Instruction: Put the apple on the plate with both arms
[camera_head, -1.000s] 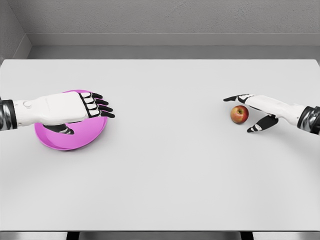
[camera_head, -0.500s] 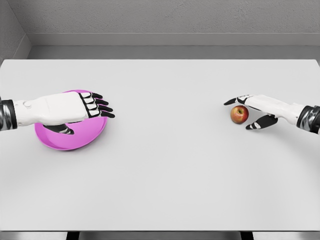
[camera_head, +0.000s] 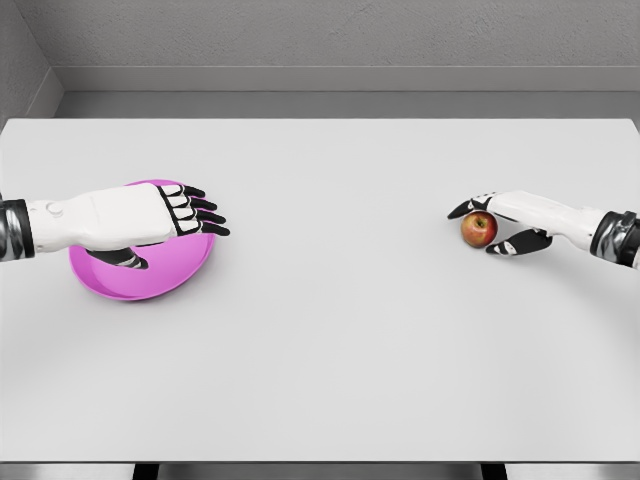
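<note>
The apple (camera_head: 479, 229) is sitting upright on the worktop (camera_head: 340, 330), stem end up. The right hand (camera_head: 505, 222) is cupping it loosely from three o'clock, fingers wide. The left hand (camera_head: 150, 216) is hovering flat and open over the plate (camera_head: 140, 275).

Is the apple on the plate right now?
No, the apple sits on the bare table at the right, far from the pink plate at the left.

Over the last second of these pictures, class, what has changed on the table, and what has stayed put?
The right hand has closed in around the apple, thumb and fingers drawing nearer its sides; a firm grasp is not yet clear. The apple has not moved. The left hand stays over the pink plate, unmoved.
</note>
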